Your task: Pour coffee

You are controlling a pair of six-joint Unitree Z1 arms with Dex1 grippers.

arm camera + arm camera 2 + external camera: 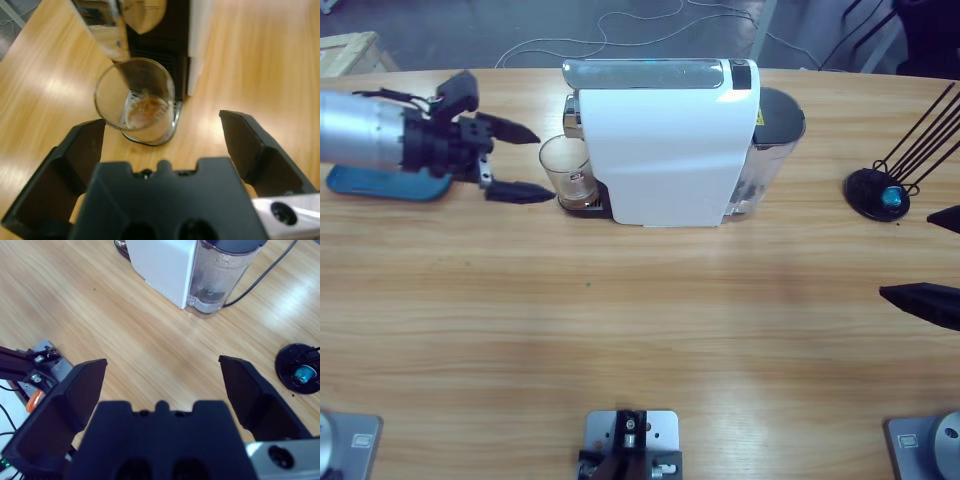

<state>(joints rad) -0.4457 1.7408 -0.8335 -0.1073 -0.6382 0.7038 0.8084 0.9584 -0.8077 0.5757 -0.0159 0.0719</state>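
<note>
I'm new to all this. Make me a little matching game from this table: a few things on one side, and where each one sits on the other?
Things:
1. glass
2. coffee
3. blue capsule
4. water tank

Places:
A. on the black round stand near the table's end
B. at the back of the white coffee machine
C. under the machine's spout, in front of the open left tool
D. a shallow pool inside the glass

Pairs: 1-C, 2-D, 3-A, 4-B

One coffee machine [665,140], one glass [565,168] — one blue capsule [891,197], one capsule stand [877,193], two arms.
</note>
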